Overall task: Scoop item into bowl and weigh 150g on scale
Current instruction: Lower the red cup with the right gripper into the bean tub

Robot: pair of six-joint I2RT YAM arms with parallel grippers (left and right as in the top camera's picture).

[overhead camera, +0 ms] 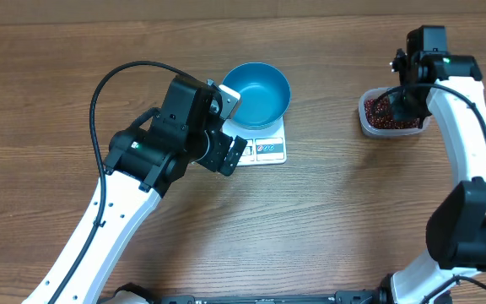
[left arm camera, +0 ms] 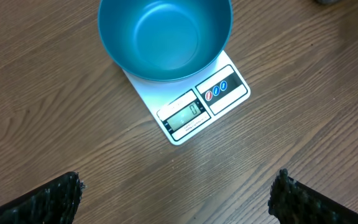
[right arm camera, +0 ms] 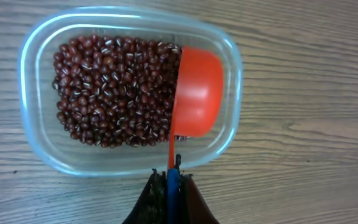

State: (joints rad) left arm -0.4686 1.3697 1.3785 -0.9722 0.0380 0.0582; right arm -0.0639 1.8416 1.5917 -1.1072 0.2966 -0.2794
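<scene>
Wood table (overhead camera: 327,219): my left gripper (left arm camera: 176,190) hovers wide open, empty, near the bowl (overhead camera: 257,91) on the scale (overhead camera: 268,150); my right gripper (right arm camera: 171,186) pinches the orange scoop (right arm camera: 197,93) beside beans (right arm camera: 114,90) in the tub (right arm camera: 27,93).

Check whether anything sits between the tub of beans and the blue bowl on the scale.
Nothing visible does. From overhead, only bare table lies between the clear tub of beans and the bowl on the scale. The open left gripper sits on the bowl's far side, off that path.
</scene>
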